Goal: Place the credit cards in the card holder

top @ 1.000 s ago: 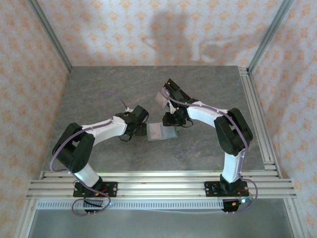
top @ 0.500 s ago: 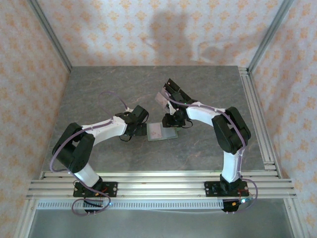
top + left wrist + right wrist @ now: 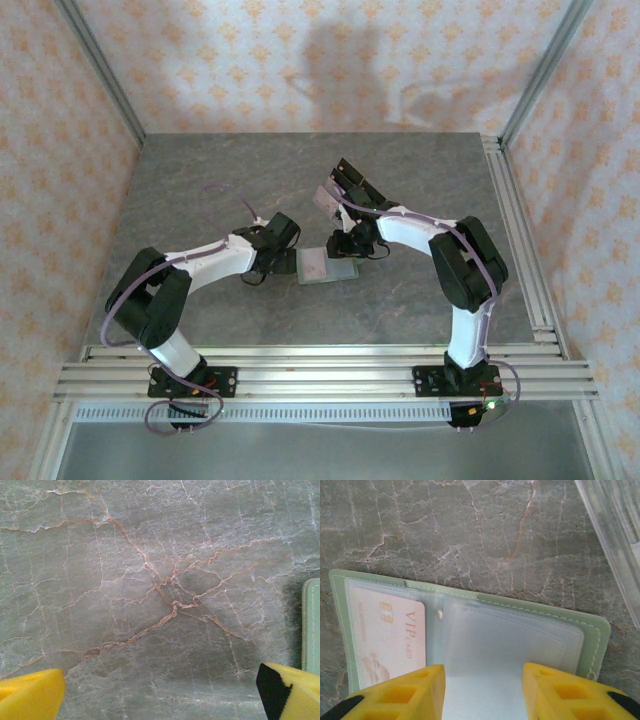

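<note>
Green card holder (image 3: 510, 640) under right hand (image 3: 482, 695), maybe touching | left hand (image 3: 160, 695) spread

Grey marble-look tabletop (image 3: 200, 180) (veined orange) enclosed by patterned peach walls (image 3: 300, 60), aluminium rails (image 3: 320, 360) in front.

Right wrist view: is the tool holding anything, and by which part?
Cannot be told. The right tool sits over the card holder and its clear pocket, fingers apart; any grip is hidden. The left tool holds nothing.

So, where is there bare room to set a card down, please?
Bare table left of the clear stand, and right of the right arm up to the rail. Crowded around the card holder, between left gripper and right gripper.
</note>
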Motion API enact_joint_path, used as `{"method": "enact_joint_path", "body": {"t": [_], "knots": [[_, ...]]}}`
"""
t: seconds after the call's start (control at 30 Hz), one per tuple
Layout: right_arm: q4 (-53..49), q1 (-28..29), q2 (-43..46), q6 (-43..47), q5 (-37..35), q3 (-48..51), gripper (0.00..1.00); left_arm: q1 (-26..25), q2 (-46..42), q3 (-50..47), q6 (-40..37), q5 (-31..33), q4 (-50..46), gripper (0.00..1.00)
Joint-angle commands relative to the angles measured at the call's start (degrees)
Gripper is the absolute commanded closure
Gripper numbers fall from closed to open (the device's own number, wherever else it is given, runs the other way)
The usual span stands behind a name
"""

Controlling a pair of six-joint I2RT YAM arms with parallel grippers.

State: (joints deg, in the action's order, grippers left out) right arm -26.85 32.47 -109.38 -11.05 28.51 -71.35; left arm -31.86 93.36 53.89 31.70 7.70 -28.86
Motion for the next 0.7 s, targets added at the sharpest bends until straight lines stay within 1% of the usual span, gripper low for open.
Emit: {"method": "enact_joint_path", "body": {"t": [0.0, 0.13, 0.33, 0.47, 0.67], "knots": [[-1.71, 0.26, -0.55, 0.36, -0.04, -0.20, 0.56, 0.21, -0.02, 0.69, 1.26, 0.02, 0.87, 0.00], [0.11, 0.34, -2.00, -0.93, 2.39, 0.58, 0.56, 0.19, 0.15, 0.74, 1.27, -0.55, 1.09, 0.00], [4.09, 1.27, -2.09, -4.52, 8.37, 1.25, 0.56, -0.03, -0.70, 0.40, 0.72, -1.75, 2.33, 0.00], [5.72, 2.23, -2.26, -6.34, 9.69, 1.13, 0.56, -0.22, -2.58, -0.94, 0.12, -4.30, 4.70, 0.00], [6.73, 2.86, -2.98, -7.56, 9.61, 1.30, 0.57, -1.80, -5.06, -3.87, -0.76, -8.32, 9.53, 0.00]]}}
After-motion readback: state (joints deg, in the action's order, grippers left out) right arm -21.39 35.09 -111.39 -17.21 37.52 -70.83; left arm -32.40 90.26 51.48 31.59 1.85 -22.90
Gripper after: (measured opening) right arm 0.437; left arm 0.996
